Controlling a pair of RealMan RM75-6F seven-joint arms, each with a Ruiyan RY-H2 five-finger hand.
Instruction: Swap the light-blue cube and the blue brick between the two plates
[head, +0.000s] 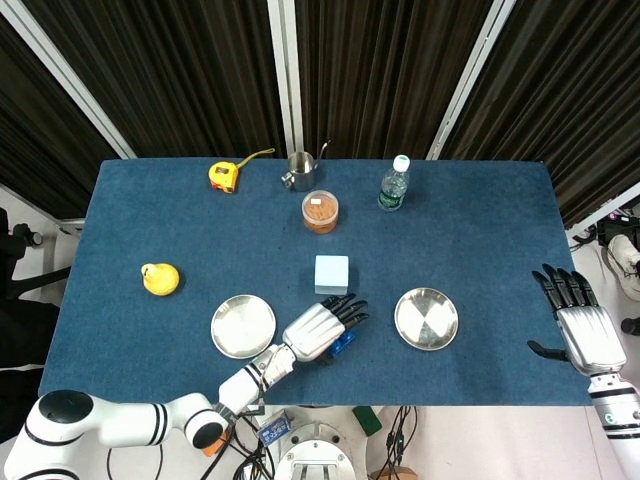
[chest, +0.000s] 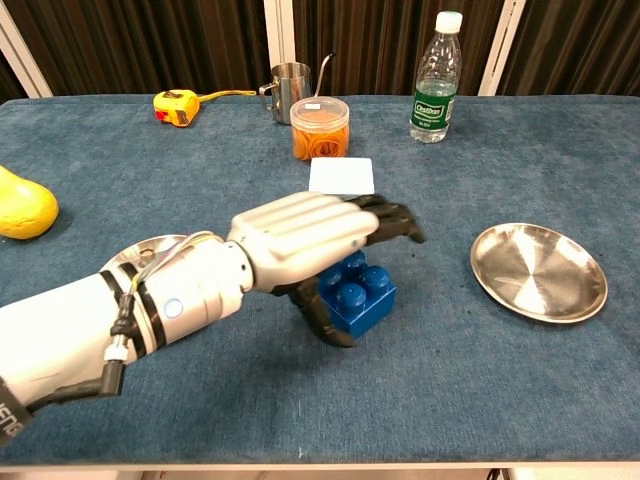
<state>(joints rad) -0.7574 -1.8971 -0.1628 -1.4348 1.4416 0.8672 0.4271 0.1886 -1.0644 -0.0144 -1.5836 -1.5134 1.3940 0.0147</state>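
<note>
Blue cloth covers the table (chest: 560, 400), where the left hand (chest: 300, 240) cups the dark-blue studded brick (chest: 357, 297) between both steel plates (head: 243, 325) (head: 426, 318), likely parking it; pale-blue cube (head: 331, 273) waits nearby, right hand (head: 588, 335) splayed, empty.

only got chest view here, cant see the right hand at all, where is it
Observer: The head view shows the right hand over the right edge of the table, fingers spread, holding nothing.
Operator: ok, arm is covering most of the left plate, anything in it
Observer: From above, the left plate is empty.
Operator: and the cube, i only see its top behind the left hand
Observer: The light-blue cube stands on the bare table, in neither plate, just beyond the fingertips of the left hand.
</note>
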